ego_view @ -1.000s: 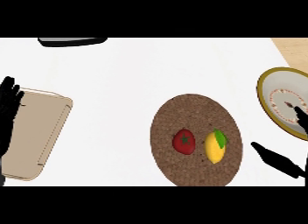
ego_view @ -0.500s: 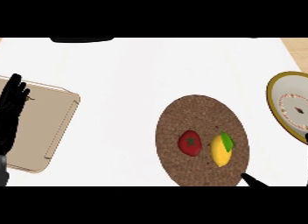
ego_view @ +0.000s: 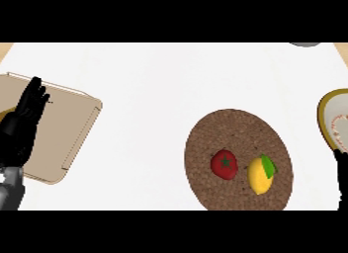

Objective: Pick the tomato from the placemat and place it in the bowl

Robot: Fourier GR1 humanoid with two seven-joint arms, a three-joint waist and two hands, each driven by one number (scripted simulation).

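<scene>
Left hand (ego_view: 16, 133): at the left edge, raised over a beige square tray (ego_view: 74, 128), fingers straight and pointing up, nothing held. Grey forearm entering from the lower left corner.

Right hand (ego_view: 346, 180): at the right edge, only a narrow black part showing; fingers open or curled cannot be told, no object seen in it. Positioned just below the bowl (ego_view: 337, 126), well apart from the tomato.

Bowl: at the right edge, cut off by the frame, yellow rim, pale inside with a reddish mark; contents not discernible.

Placemat (ego_view: 239, 138): round, brown, speckled, flat on the white bench (ego_view: 169, 79), between tray and bowl. Carries two items side by side.

Tomato (ego_view: 224, 164): red, round, green stem spot on top, left of centre on the placemat, untouched.

Lemon (ego_view: 260, 175): yellow, green leaf, just right of the tomato.
</scene>
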